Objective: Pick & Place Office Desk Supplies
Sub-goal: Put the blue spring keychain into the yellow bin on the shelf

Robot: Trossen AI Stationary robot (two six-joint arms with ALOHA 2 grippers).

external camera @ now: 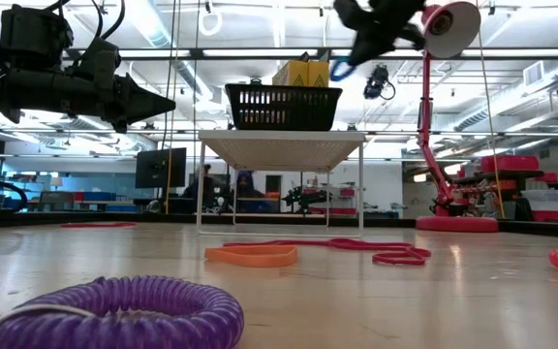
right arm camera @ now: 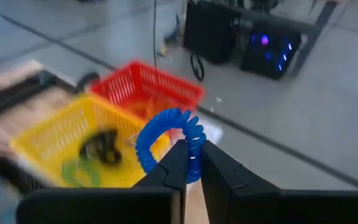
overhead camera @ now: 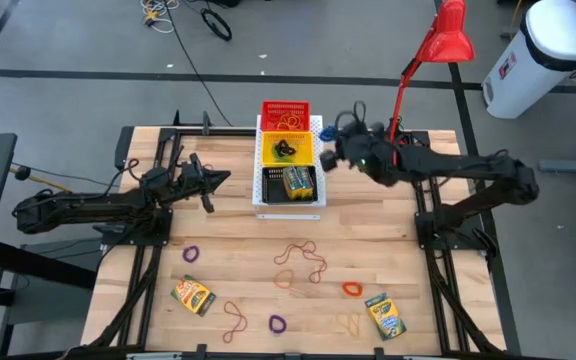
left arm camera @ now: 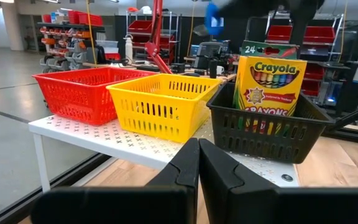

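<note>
My right gripper (overhead camera: 328,158) hangs high beside the three baskets on the white board (overhead camera: 314,205), shut on a blue coiled elastic loop (right arm camera: 166,134). The same blue loop (external camera: 342,70) shows in the low view. The red basket (overhead camera: 285,110) holds rubber bands, the yellow basket (overhead camera: 286,148) a black and a green loop, the black basket (overhead camera: 288,185) crayon boxes. On the table lie two crayon boxes (overhead camera: 194,295) (overhead camera: 386,315), purple loops (overhead camera: 190,254) (overhead camera: 277,323), an orange loop (overhead camera: 353,289) and reddish rubber bands (overhead camera: 298,262). My left gripper (overhead camera: 211,187) waits shut, left of the baskets. My right gripper pinches one side of the blue loop's coil (right arm camera: 193,144) between its two fingertips. The fingers come from the table's right, slanting down toward the baskets. The loop is lifted clear, and the rest of its ring sticks out beyond the fingertips, just right of the yellow and red baskets.
A red desk lamp (overhead camera: 438,45) stands at the table's far right, close behind my right arm. The near half of the table carries the loose supplies, with bare wood between them.
</note>
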